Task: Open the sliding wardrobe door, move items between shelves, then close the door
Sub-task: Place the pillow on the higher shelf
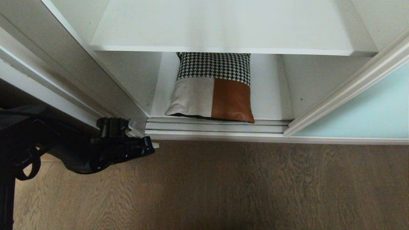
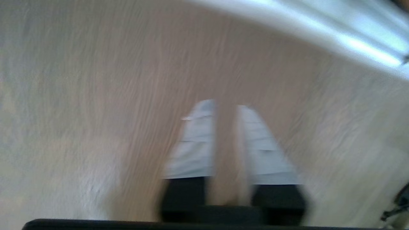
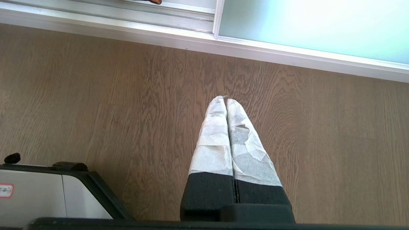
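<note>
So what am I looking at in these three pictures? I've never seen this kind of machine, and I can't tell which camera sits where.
This is a two-armed robot on wheels. The wide picture comes from its head, looking down into an open wardrobe: a patchwork cushion, houndstooth, beige and rust, lies on the bottom shelf, under a bare upper shelf. The pale aqua sliding wardrobe door is pushed to the right. The other two pictures come from cameras on the wrists, both looking at the wood floor. The left pincer has its wrapped fingers slightly apart and holds nothing; its arm shows dark at the head view's left. The right pincer is shut and empty.
</note>
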